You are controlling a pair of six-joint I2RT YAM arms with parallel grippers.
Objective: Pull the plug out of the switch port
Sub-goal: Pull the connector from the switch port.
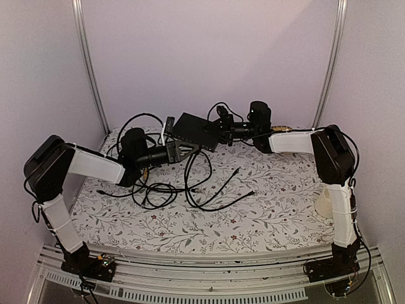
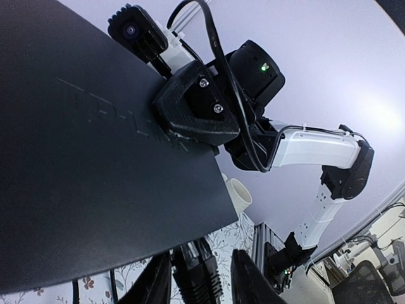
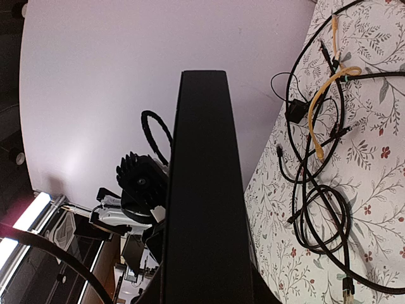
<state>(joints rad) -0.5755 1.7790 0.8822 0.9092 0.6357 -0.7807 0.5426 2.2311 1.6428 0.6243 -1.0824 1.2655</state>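
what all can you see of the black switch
The switch is a flat, matte black rectangular box, plastic-looking, with embossed lettering on top. It is toward the back of the table, one end clamped by the right tool. A ribbed black plug leaves its near edge, between the fingers of the left tool.

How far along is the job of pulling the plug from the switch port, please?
Done: the right tool clamps the flat black rectangular switch. In hand: the left tool straddles the black ribbed cable plug, not yet tight. Left: gripping it and pulling; it looks seated at the port edge.
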